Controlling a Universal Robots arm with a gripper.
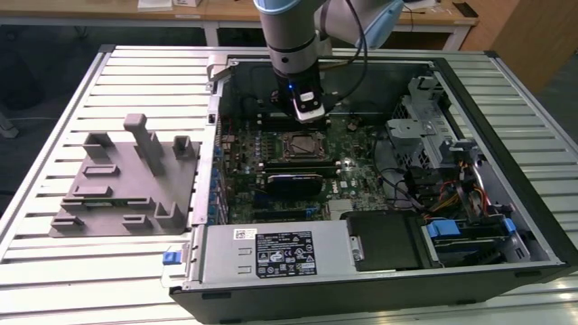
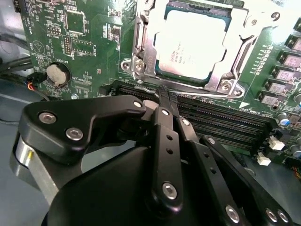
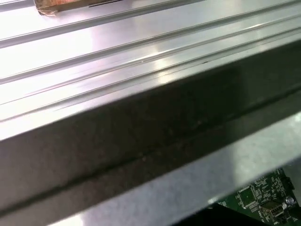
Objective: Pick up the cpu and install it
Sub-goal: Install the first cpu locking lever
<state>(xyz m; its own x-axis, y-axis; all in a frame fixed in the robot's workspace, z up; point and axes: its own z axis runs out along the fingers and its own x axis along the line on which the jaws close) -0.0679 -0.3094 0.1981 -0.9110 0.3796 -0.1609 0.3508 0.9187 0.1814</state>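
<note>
Surface (image 1: 118,271): ribbed metal slats, silver. An open computer case (image 1: 505,101) lies flat on it, and a grey plastic block (image 1: 126,189) sits on the slats toward the exterior view's left, apart from the case. Behind: wooden desks (image 1: 434,17), dark floor.

Cpu (image 2: 193,44) sits flat in the socket frame (image 2: 141,52) on the green motherboard (image 2: 89,47), silver top facing up. It's square, so no real long axis; edges look lined up with the frame, though glare washes out much of the top in the second wrist view. Also seen in the exterior view (image 1: 301,144).

Hand (image 2: 165,94) hangs above the memory slots (image 2: 221,122), just beside the socket. Fingers (image 2: 162,101) pressed together at the tips, nothing between them. Not touching the cpu. In the exterior view the hand (image 1: 309,116) hangs over the board, above the socket.
</note>
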